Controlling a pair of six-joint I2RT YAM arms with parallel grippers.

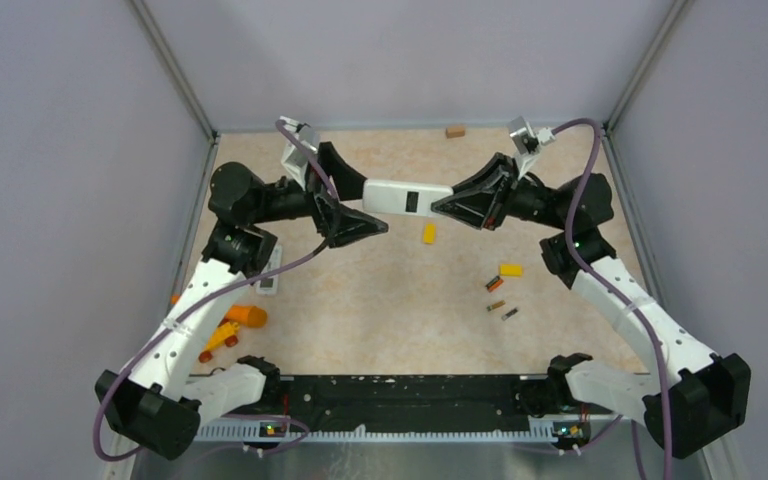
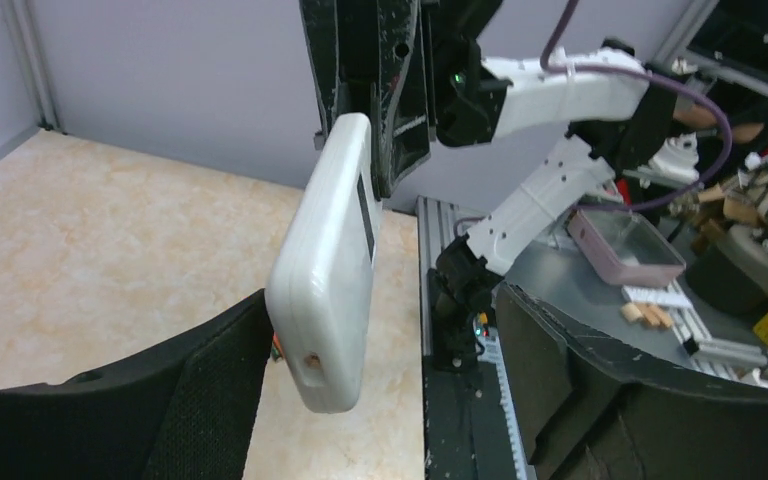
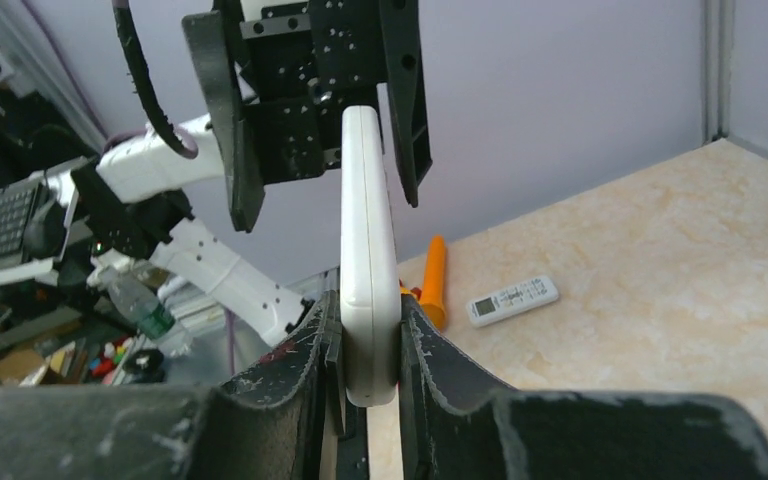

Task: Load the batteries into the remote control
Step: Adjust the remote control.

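The slim white remote control (image 1: 400, 196) hangs in the air between both grippers, its dark screen (image 1: 412, 200) facing up. My right gripper (image 1: 445, 205) is shut on its right end; in the right wrist view both pads press the remote (image 3: 368, 250) at the gripper (image 3: 368, 335). My left gripper (image 1: 372, 205) is wide open around the remote's left end. In the left wrist view the remote (image 2: 325, 280) hangs between the spread fingers, close to the left one (image 2: 160, 400). Four batteries lie on the table: one orange, one black and two others (image 1: 496, 305) (image 1: 509, 314).
Two yellow blocks (image 1: 429, 233) (image 1: 510, 269) lie near the batteries. A brown block (image 1: 455, 131) sits at the back. A buttoned white remote (image 1: 270, 278), a larger orange cylinder (image 1: 248, 315) and a small orange toy (image 1: 218, 340) lie at the left.
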